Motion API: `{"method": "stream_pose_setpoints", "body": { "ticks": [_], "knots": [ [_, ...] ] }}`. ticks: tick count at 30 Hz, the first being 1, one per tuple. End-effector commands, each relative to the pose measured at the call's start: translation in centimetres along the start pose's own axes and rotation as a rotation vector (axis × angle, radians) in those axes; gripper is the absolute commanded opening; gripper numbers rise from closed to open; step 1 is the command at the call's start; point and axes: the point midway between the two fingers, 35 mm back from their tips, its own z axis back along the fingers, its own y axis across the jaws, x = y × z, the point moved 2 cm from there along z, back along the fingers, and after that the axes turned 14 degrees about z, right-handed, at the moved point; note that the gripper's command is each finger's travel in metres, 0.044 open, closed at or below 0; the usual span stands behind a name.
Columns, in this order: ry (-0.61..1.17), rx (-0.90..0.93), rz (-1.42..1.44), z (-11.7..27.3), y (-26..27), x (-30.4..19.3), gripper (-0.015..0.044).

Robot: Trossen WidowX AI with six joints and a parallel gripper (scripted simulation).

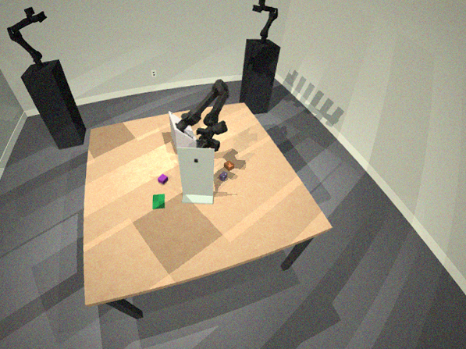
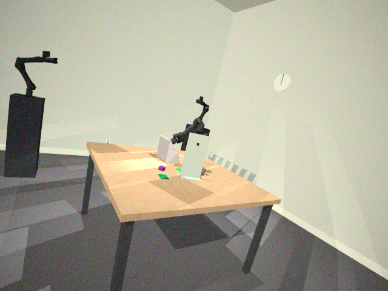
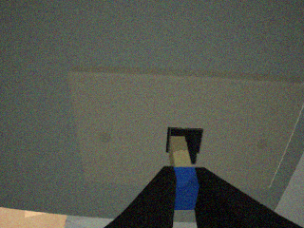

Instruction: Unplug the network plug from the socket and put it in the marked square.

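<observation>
The upright panel shows its back in the top and exterior views, hiding the fingertips and plug there. In the wrist view my gripper is shut on the plug's blue body. The plug's tan front part shows at length ahead of the fingertips. Its end overlaps the left of the dark socket opening; whether the end is still inside its mouth cannot be told. One flat green patch lies beside the panel; another shows partly behind it. I cannot tell which is the marked square.
A pale wedge-shaped stand is close to the arm, behind the panel. A purple block lies left of the panel. An orange block and a dark violet block lie to its right.
</observation>
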Motion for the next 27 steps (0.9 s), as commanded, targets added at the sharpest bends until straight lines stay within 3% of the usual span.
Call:
{"method": "stream_pose_setpoints", "body": {
  "ticks": [1, 27],
  "knots": [
    [0.005, -0.001, -0.004, 0.2, 0.0, -0.1, 0.0000],
    [0.005, 0.000, -0.004, 1.4, 0.1, -0.2, 0.0000]
  ]
}}
